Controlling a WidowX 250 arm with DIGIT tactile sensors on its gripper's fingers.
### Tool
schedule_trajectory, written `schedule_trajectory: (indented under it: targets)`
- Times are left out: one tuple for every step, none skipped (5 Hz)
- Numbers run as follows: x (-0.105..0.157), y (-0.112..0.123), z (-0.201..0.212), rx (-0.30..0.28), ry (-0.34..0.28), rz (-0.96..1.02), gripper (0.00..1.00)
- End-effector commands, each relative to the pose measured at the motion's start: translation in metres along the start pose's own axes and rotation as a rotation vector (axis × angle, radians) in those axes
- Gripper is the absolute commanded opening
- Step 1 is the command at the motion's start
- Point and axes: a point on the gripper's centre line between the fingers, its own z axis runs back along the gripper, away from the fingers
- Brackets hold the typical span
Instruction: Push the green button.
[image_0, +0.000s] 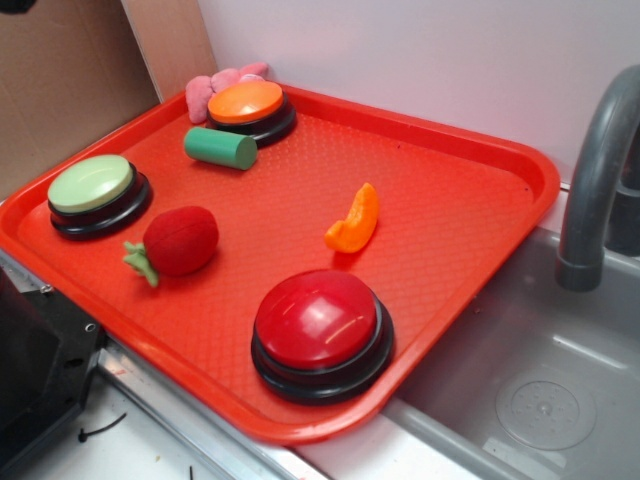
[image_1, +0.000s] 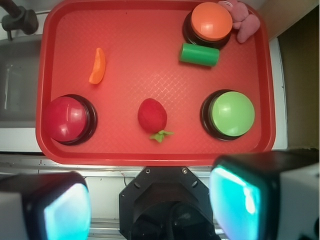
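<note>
The green button (image_0: 92, 185), a pale-green dome on a black base, sits at the left corner of the red tray (image_0: 470, 210). In the wrist view it (image_1: 231, 114) lies at the tray's (image_1: 145, 75) right side. My gripper (image_1: 150, 205) is high above the table, back from the tray's near rim. Its two fingers with cyan pads (image_1: 235, 197) stand wide apart with nothing between them. The gripper does not show in the exterior view.
On the tray are a red button (image_0: 318, 325), an orange-capped button (image_0: 248, 105), a dark green cylinder (image_0: 220, 148), a plush strawberry (image_0: 180, 242), an orange slice (image_0: 355, 220) and a pink plush (image_0: 215, 88). A grey sink (image_0: 540, 390) with a faucet (image_0: 600, 170) lies right. The robot base (image_1: 165, 200) is below the gripper.
</note>
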Motion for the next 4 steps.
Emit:
schedule_trajectory:
  targets:
    - [0.0,0.0,0.0,0.0,0.0,0.0,1.0]
    - [0.005,0.036,-0.021,-0.01,0.035,0.17,1.0]
    - [0.011,0.07,-0.045,-0.008,0.013,0.327,1.0]
    - [0.026,0.092,-0.08,0.009,0.003,0.407,1.0]
